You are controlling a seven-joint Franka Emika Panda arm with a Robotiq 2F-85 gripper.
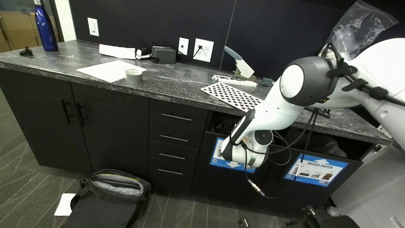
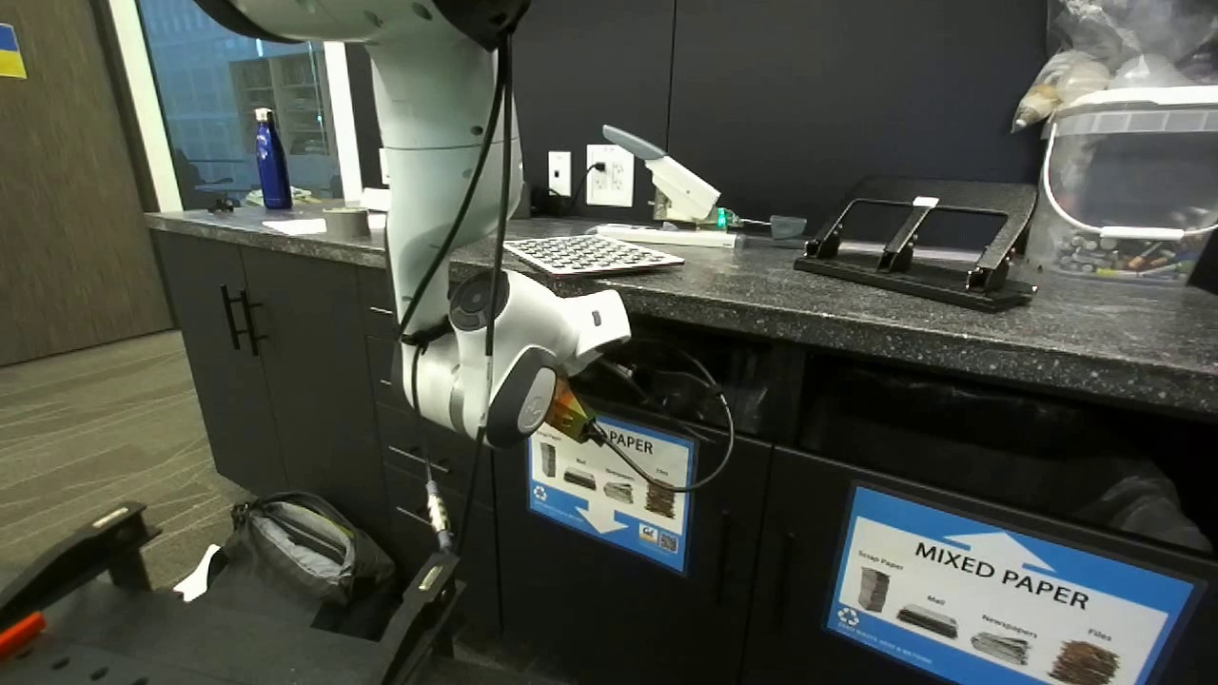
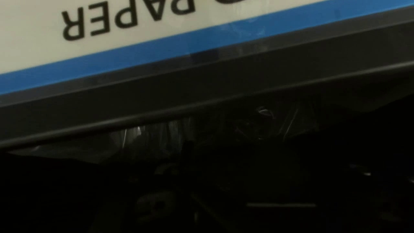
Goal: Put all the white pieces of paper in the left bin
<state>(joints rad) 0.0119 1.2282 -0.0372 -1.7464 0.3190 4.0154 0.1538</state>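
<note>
Probably at the drop-off step, by the left bin [image 2: 618,590] below the counter's [image 2: 733,290] front edge, with no small white pieces of paper discernible and gripper hidden in shadow, impossible to tell if wide, narrow or holding, so next confirm release before withdrawing.

Label [image 2: 614,490] on left bin [image 2: 618,599] partly covered, pincer hidden

Office: stapler [image 2: 680,188], hole punch [image 2: 902,243] on counter [image 2: 742,271]; 2 paper-recycling labels [image 2: 1009,592] below.

All views share the left bin [image 2: 609,585], wrist's nearest.
</note>
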